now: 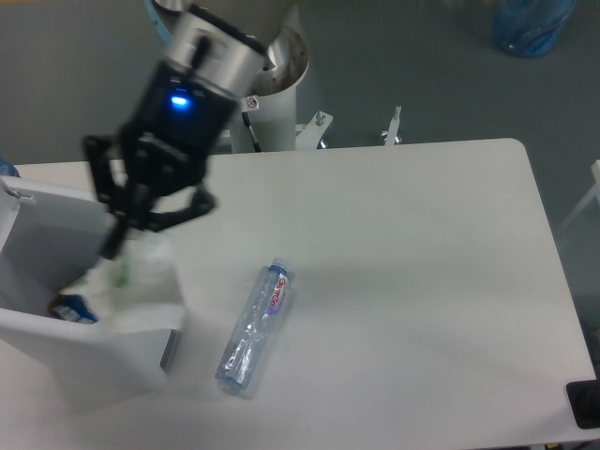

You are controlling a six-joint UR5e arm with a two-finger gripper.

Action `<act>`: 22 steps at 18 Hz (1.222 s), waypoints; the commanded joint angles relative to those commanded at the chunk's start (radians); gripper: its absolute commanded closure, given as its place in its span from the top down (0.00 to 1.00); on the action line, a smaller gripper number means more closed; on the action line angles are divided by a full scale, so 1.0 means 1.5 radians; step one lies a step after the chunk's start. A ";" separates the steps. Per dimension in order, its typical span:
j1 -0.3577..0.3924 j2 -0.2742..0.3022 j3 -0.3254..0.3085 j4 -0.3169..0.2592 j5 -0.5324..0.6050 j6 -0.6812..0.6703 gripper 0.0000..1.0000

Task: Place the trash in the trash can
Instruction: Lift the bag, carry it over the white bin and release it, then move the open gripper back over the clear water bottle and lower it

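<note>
The flattened clear plastic bottle [255, 328] with a red-and-white label lies on the white table [412, 262], just right of the trash can. The trash can [84, 352] is a large white boxy bin at the table's left edge, with a grey panel on its right side. The crumpled clear wrapper [139, 272] with a green speck is held in my gripper over the bin's opening. My gripper [155, 230] hangs directly over the wrapper with its fingers closed on it.
A blue-yellow packet [70, 307] lies inside the bin. The robot's white base [277, 94] stands at the table's back edge. A blue bag [530, 23] is on the floor at the far right. A black object [586, 405] is at the table's front right corner.
</note>
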 joint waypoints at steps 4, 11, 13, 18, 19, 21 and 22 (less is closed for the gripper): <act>-0.032 0.010 -0.029 0.002 0.000 0.007 0.18; -0.032 0.026 -0.065 0.009 0.001 0.024 1.00; -0.028 0.024 -0.063 0.009 0.017 0.025 1.00; 0.041 -0.023 -0.054 0.008 0.045 0.052 1.00; 0.055 -0.047 -0.047 0.008 0.045 0.060 1.00; 0.074 -0.097 -0.023 0.007 0.045 0.063 1.00; 0.083 -0.121 -0.010 0.006 0.046 0.063 1.00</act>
